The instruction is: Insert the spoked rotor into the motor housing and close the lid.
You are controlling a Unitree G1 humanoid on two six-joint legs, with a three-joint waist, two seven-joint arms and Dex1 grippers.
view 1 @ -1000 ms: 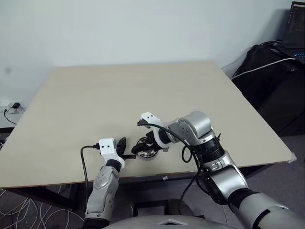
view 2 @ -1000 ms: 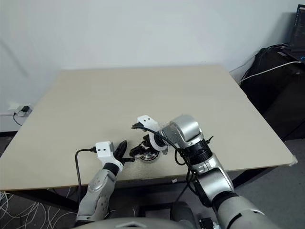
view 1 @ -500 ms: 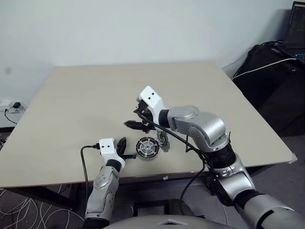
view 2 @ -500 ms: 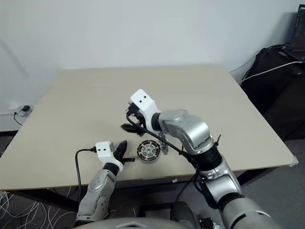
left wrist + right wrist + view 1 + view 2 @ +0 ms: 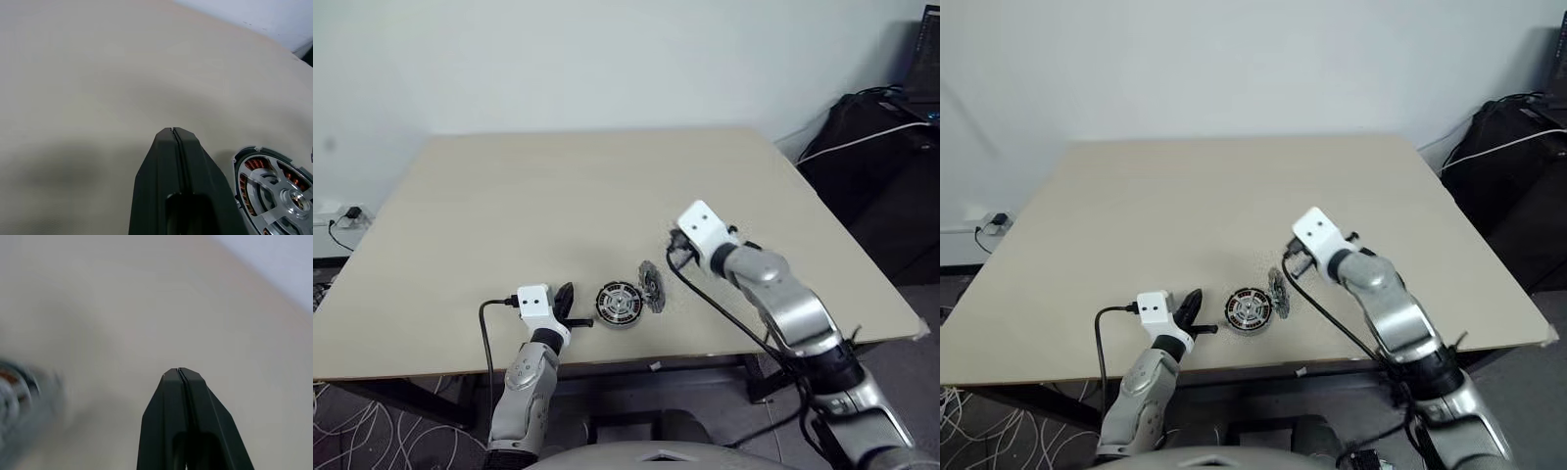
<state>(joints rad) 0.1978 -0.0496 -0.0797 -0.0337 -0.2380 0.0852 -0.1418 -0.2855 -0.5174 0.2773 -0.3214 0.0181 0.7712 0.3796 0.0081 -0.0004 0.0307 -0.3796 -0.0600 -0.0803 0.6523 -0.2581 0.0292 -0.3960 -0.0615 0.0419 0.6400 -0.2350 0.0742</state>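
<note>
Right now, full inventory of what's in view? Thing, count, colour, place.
table: 1, beige, under everything.
motor housing: 1, dark rim with copper windings, near the table's front edge; a silvery spoked rotor sits in it.
lid: 1, silver-grey, just right of the housing, tilted on edge against it.
black bags: dark pile, off the table's right side.
cables: white, on the floor at left.
left gripper: black fingers, shut, just left of the housing.
right gripper: black fingers, shut, empty, right of the lid.
</note>
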